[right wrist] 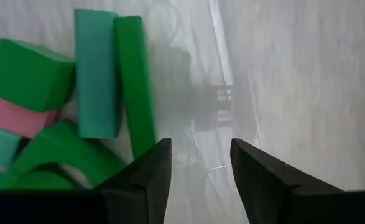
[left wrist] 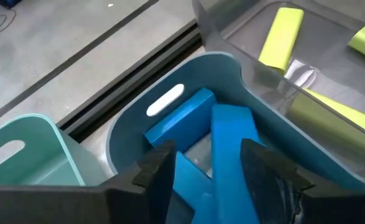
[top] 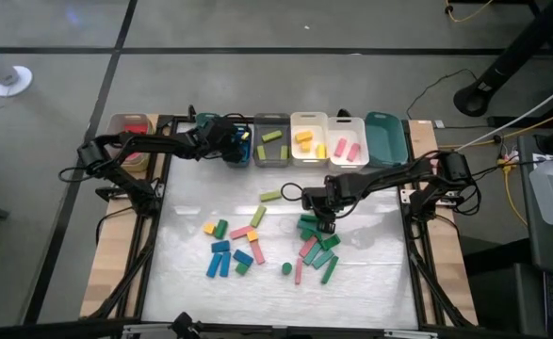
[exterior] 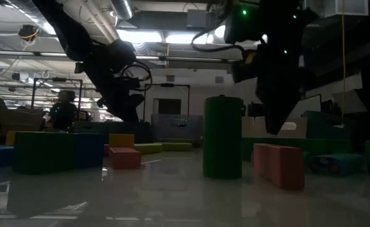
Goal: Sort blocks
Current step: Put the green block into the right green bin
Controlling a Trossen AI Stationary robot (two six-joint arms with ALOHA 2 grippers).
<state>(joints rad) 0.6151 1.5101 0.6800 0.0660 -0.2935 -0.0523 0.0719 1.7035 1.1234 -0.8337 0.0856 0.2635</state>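
Loose blocks lie on the white table in two groups, a mixed one (top: 227, 250) and a mostly green and pink one (top: 316, 247). My left gripper (top: 234, 143) hangs open over the blue bin (left wrist: 232, 62) in the far row. A blue block (left wrist: 232, 140) lies in that bin between its fingers, with a gap to one finger, and more blue blocks (left wrist: 182, 118) lie beside it. My right gripper (right wrist: 201, 168) stands open, pointing down just above bare table. It is beside a long dark green block (right wrist: 132, 81) at the green group's far edge (top: 323, 212).
Along the far edge stand a tan bin (top: 130, 127) with red blocks, a grey bin (top: 271, 139) with lime ones, two white bins (top: 309, 137) with yellow and pink, and a teal bin (top: 385, 137). A green cylinder (exterior: 222, 135) stands upright near the front.
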